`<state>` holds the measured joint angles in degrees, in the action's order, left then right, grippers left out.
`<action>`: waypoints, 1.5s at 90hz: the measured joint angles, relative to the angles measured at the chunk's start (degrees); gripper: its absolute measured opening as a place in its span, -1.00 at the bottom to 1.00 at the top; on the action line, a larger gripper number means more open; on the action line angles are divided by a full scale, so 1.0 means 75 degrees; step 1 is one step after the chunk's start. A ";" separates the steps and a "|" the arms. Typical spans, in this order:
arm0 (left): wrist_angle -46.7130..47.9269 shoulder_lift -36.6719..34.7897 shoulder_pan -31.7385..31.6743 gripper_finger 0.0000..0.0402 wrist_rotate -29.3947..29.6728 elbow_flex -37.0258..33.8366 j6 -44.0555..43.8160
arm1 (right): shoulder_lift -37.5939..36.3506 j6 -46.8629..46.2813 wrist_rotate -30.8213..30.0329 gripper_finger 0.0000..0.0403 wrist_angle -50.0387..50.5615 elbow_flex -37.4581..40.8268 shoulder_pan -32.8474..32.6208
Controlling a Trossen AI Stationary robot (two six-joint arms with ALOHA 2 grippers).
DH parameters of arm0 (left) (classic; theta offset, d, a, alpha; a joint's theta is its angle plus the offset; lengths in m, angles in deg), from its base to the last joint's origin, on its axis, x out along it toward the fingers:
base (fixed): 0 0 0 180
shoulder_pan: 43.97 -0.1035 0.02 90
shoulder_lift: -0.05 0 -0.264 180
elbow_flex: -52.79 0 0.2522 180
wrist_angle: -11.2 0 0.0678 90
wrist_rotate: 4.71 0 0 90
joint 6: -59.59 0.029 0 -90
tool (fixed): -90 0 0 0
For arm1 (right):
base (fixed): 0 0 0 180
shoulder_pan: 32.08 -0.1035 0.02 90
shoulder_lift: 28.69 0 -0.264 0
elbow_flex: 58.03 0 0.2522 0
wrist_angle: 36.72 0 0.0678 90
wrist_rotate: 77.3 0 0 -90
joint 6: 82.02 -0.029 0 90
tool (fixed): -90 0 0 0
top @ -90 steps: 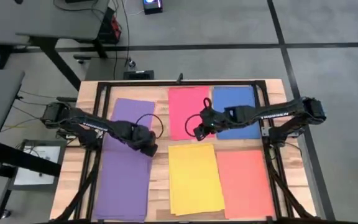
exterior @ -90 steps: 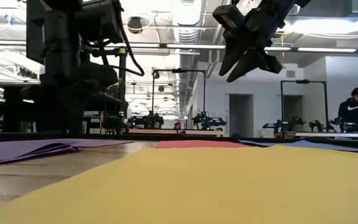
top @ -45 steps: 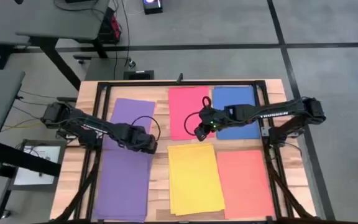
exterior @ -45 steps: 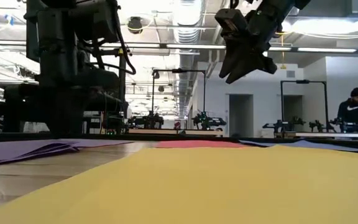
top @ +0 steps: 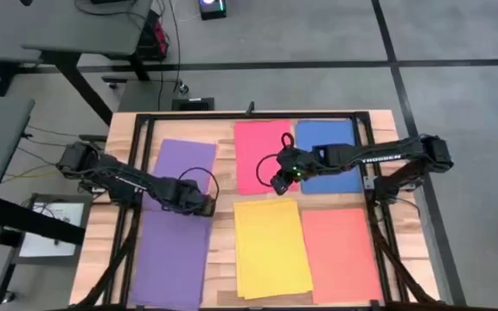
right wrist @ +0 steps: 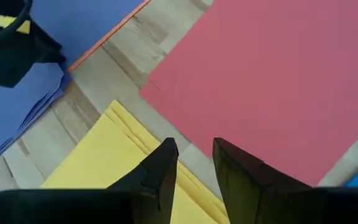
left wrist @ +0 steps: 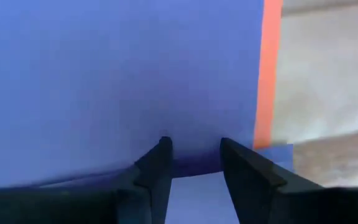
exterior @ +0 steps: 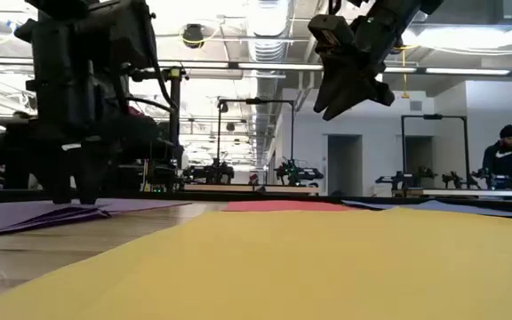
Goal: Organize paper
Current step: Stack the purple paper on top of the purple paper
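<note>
The left tool (top: 204, 206) is down on the purple stack (top: 173, 250), its fingers slightly apart and gripping nothing, just left of the yellow stack (top: 271, 246). To square the sheets well, press lightly and slide straight so none buckle. The right tool (top: 277, 181), slightly parted and empty, hovers over the red stack (top: 258, 151) beyond the yellow

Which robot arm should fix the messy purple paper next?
Probably the left. Its hand is down on the purple paper, fingers slightly apart. The right hand hangs in the air over the red sheet.
</note>
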<state>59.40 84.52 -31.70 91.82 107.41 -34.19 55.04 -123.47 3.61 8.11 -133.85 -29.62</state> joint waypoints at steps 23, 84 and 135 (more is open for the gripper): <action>0.0062 0.0000 0.0370 -0.40 0.0026 0.0000 -0.0435 | 0.0000 0.0018 0.0029 -0.52 0.0003 0.0000 0.0045; 0.0388 -0.0987 -0.1031 -0.40 0.0087 0.0758 0.2901 | -0.0015 0.0871 0.0038 -0.52 0.0030 0.0000 0.0044; 0.2903 -0.1036 -0.5343 -0.20 -0.0199 0.0801 0.7289 | -0.0015 0.1912 0.0451 -0.52 0.0025 0.0000 0.0539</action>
<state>81.17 76.74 -71.77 90.33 113.42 20.48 54.93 -109.13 6.99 8.29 -133.85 -25.59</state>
